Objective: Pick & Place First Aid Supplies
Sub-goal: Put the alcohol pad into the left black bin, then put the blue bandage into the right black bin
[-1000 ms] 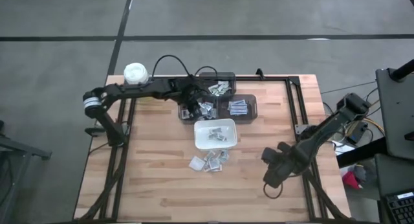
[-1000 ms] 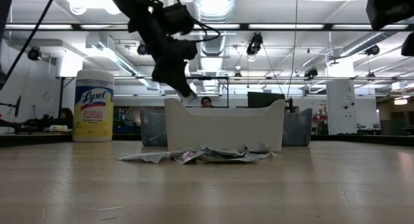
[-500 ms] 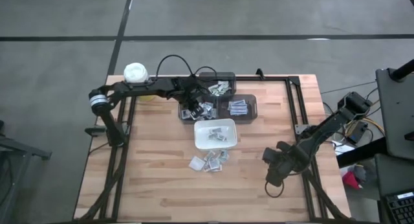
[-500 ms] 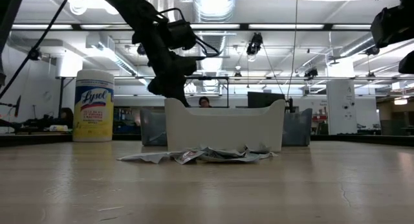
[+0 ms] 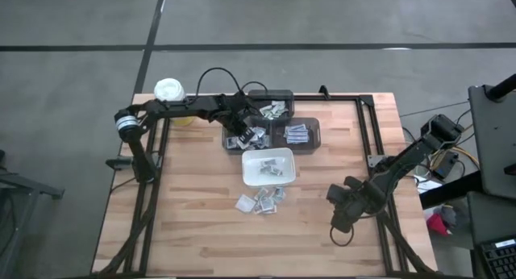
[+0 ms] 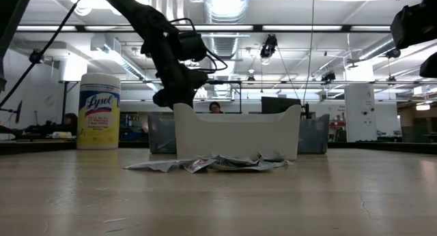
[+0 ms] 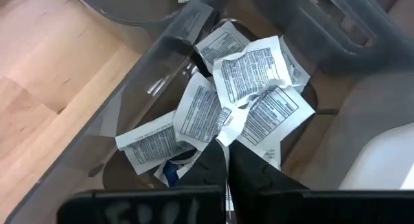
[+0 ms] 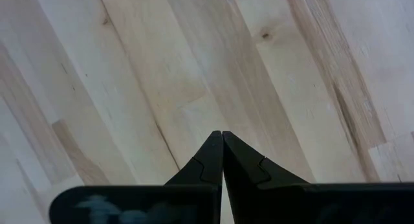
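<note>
Reaching over the far side of the table (image 5: 193, 222), your left claw (image 5: 244, 135) sits in a clear bin (image 5: 231, 142), its fingers (image 7: 213, 162) pressed together on the edge of a thin white packet (image 7: 228, 123). Directly ahead of that claw's tips lies a loose heap of first aid packets (image 7: 249, 75), overlapping one another on the bin floor. Just beside the claw, toward the near edge of the table, stands the white dish (image 5: 268, 167), with a few packets inside it. Beyond the dish, farther from your left claw, more packets (image 5: 260, 201) lie scattered on the bare wood. Two further bins (image 5: 298, 132) next to the claw also hold packets. Behind the left arm, the yellow canister (image 5: 169, 91) stands at the table's corner. Your right claw (image 8: 222, 136) hangs well apart from all this, over bare wood (image 8: 162, 75), fully closed and holding nothing.
</note>
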### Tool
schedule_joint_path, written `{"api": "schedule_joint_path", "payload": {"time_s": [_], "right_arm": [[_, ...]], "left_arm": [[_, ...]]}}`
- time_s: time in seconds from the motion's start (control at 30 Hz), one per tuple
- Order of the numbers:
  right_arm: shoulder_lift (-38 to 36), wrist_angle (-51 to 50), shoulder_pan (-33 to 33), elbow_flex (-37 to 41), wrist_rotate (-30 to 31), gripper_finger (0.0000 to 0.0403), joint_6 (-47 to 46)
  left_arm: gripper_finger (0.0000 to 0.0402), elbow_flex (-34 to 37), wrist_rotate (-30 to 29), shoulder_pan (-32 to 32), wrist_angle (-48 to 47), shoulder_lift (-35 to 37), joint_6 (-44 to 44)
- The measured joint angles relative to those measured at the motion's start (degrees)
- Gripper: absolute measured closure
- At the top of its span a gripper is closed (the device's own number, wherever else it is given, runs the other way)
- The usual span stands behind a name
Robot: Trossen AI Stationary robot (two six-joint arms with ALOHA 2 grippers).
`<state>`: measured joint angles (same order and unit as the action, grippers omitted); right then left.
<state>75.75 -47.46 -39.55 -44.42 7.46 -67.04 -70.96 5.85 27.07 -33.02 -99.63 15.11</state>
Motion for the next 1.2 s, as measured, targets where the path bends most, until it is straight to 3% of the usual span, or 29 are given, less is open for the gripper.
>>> {"api": "schedule_joint_path", "payload": {"time_s": [0.2,0.5,0.63,0.9,1.07,1.2], "right_arm": [[0.0,0.1,0.0,0.0,0.0,0.0394,-0.2],[0.1,0.1,0.0,0.0,0.2,0.0394,2.9],[0.1,0.1,0.0,0.0,0.2,0.0394,5.7],[0.1,-0.1,0.1,0.0,0.2,0.0394,6.8],[0.1,0.9,1.5,0.0,1.3,0.0394,-1.4],[0.1,6.1,1.9,0.0,1.7,0.0394,5.9]], "left_arm": [[0.0359,0.0,-0.4,0.0,0.2,0.0,0.0],[0.0240,0.0,-0.5,0.0,0.4,0.9,0.0],[0.0207,-0.3,-0.4,0.0,0.4,2.8,-0.5],[0.0196,-0.3,-0.4,0.0,0.0,10.0,-0.5],[0.0195,-0.3,-0.2,-0.5,0.0,14.5,0.0],[0.0195,-0.3,0.9,-2.7,0.0,18.3,0.2]]}}
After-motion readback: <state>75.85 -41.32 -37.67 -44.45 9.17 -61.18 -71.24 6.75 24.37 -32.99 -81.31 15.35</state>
